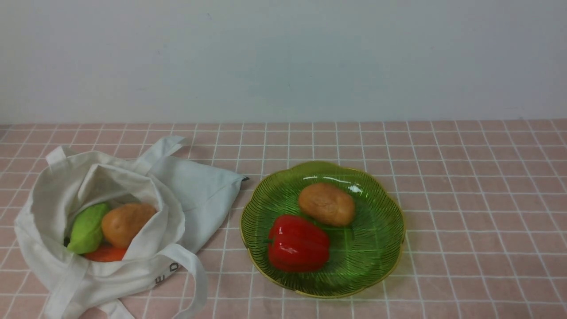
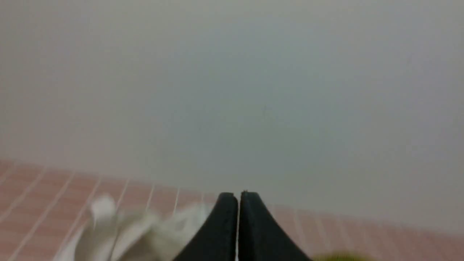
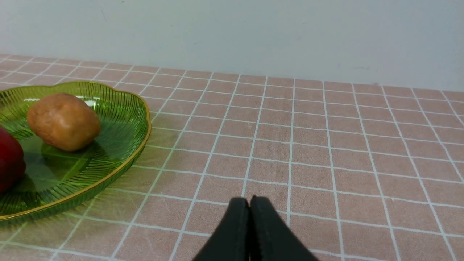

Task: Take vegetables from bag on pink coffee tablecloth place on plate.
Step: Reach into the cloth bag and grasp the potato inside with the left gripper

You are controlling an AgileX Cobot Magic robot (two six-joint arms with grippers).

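Plate (image 3: 121, 108) with potato (image 3: 63, 121), well apart from closed right pincer (image 3: 249, 199).

The carrot (image 1: 106, 254) lies mostly hidden under the potato (image 1: 126, 223) and the green piece (image 1: 87, 228) inside the bag (image 1: 195, 195), whose near side runs off the front view's lower edge. A fold covers most of the bag's lettering (image 1: 167, 272). The left wrist view is blurred: the bag is a white smear there. The right wrist view's edge cuts off most of the red pepper (image 3: 9, 163) and part of the plate (image 3: 145, 134).
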